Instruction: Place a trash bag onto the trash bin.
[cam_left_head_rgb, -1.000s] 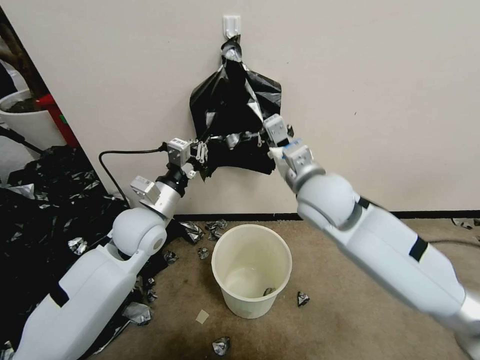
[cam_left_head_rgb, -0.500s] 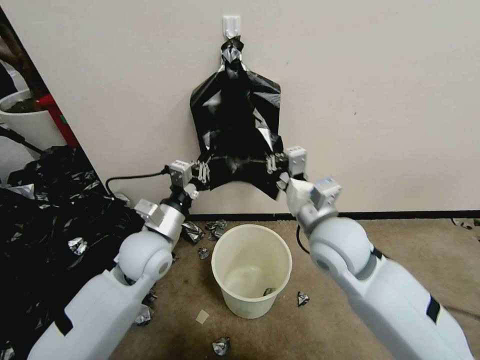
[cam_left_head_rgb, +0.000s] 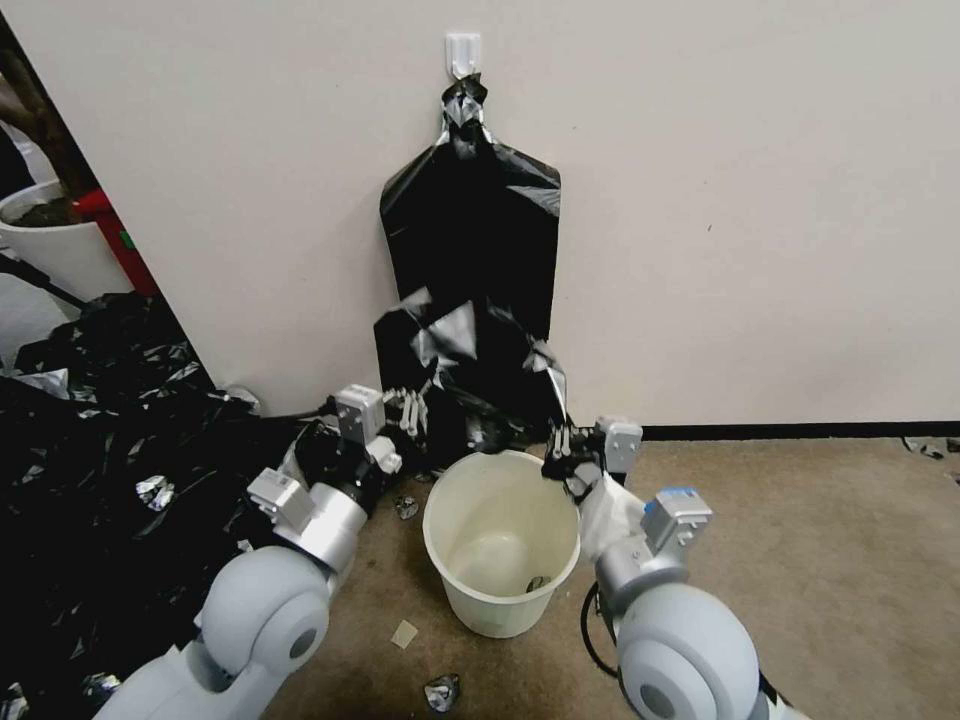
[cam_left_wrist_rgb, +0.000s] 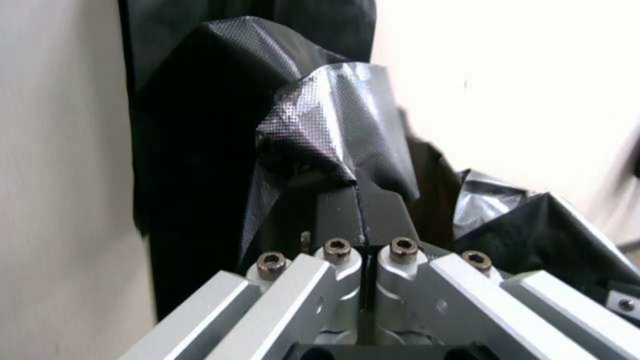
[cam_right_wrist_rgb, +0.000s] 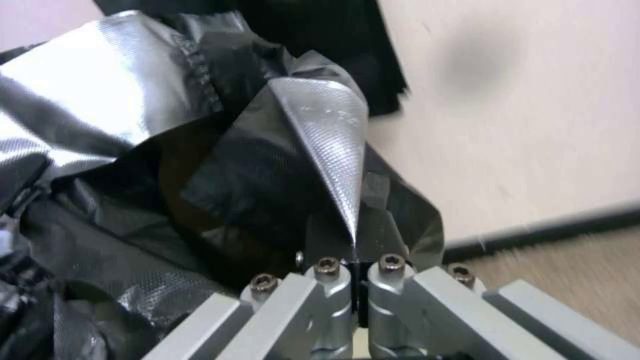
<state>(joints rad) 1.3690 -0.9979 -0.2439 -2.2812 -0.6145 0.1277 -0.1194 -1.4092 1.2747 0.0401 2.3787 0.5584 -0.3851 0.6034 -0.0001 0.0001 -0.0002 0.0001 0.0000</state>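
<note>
Trash bin (cam_left_head_rgb: 502, 545) upright on the carpet, nearest. Just above its rim, trash bag (cam_left_head_rgb: 470, 375) stretched between left claw (cam_left_head_rgb: 408, 412) and right claw (cam_left_head_rgb: 557, 462), each clamped on a corner. Behind, sheaf of bags (cam_left_head_rgb: 475, 235) on wall hook (cam_left_head_rgb: 463, 50).
</note>
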